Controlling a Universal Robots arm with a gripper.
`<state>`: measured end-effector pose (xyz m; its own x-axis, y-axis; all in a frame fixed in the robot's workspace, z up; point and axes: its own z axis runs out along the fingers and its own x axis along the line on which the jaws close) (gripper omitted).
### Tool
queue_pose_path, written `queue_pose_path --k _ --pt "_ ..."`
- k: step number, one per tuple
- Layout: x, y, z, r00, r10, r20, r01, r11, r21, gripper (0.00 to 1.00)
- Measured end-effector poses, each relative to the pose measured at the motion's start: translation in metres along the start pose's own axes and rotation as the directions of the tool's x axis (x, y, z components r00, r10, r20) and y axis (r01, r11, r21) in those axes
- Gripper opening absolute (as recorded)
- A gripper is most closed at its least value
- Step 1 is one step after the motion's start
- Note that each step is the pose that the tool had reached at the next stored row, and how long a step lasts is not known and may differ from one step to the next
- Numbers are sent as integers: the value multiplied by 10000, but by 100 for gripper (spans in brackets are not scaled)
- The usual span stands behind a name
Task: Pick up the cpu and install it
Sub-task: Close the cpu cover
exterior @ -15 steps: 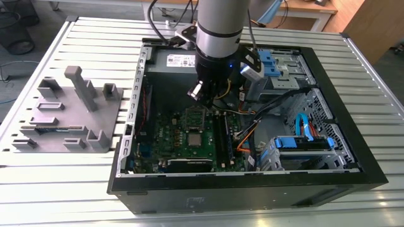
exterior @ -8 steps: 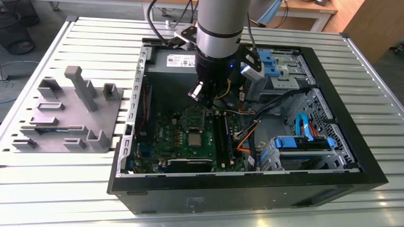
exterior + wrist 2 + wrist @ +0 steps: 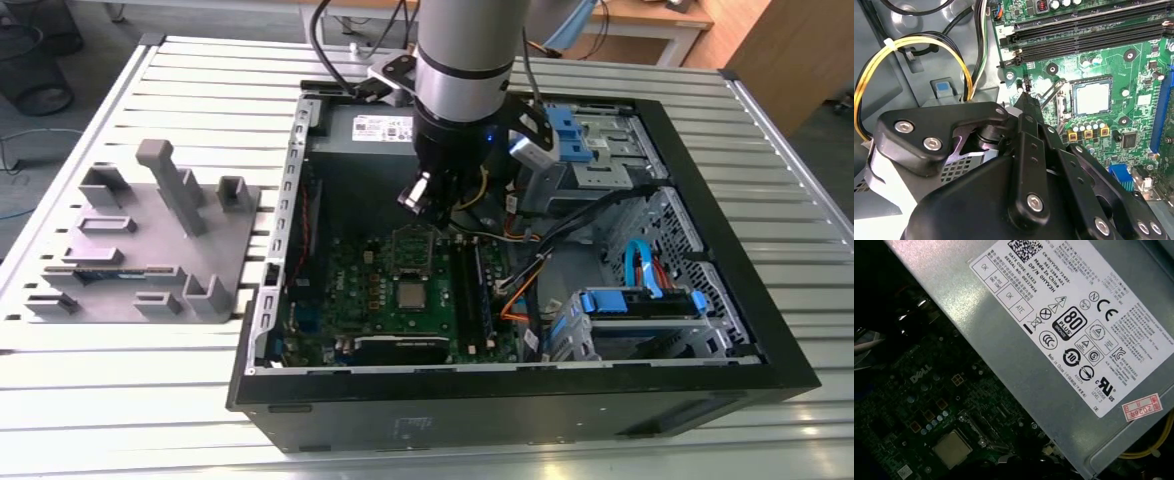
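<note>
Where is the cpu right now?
The cpu sits in its socket on the motherboard, beside the memory slots, below the gripper.

In the first wrist view I see a big grey metal box [image 3: 1019,355] lying at a slant. It has a white sticker [image 3: 1074,325] on it, full of small black marks and round signs. Near one end of the box sits a little pink tag [image 3: 1140,407]. Beside that end I can see a bit of yellow wire [image 3: 1149,450]. Next to the box lies the dark green board [image 3: 919,405], dim and in shadow. On it is the cpu [image 3: 952,449], a small pale square, lying flat inside a thin frame. Tiny gold squares [image 3: 929,415] sit close beside it.
</note>
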<state>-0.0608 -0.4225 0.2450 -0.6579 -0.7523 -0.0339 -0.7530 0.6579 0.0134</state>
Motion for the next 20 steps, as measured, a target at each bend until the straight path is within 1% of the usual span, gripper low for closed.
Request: queue_pose_path --k 3,11,20 --pt "2 -2 -1 10000 -25 -2 25 10000 -1 11" --pt "7 -6 -2 9987 -504 -6 504 9987 -17 11" --pt "12 -11 -19 9964 -846 -13 846 9964 -29 11"
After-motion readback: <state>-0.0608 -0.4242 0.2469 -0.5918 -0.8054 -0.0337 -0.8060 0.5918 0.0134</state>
